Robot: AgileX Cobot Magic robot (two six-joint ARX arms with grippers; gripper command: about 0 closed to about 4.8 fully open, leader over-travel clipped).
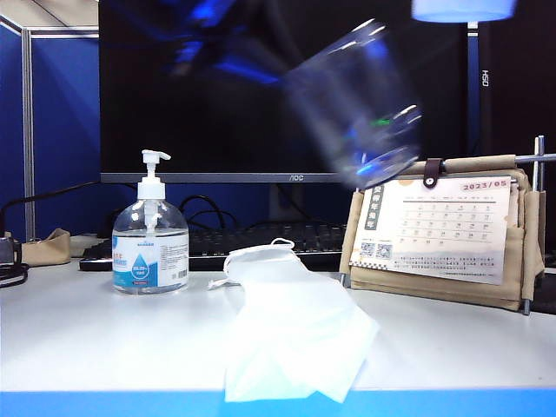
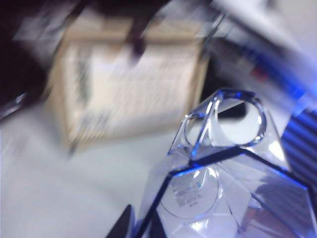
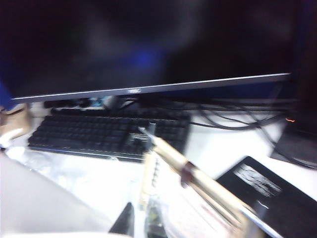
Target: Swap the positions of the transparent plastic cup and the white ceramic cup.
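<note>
Left gripper [image 2: 141, 229] pressed together on the transparent plastic cup [image 1: 356, 109], tilted and blurred in the air above the desk calendar [image 1: 439, 230] near the table's [image 1: 104, 339] right edge. Right gripper [image 3: 136, 228] pinched nearly closed; held item unclear.

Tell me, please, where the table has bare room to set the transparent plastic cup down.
The left gripper, blurred in the exterior view, carries the transparent plastic cup high above the calendar. Bare table lies in front of the sanitizer bottle, and right of the face mask, before the calendar. The keyboard crowds the back.
</note>
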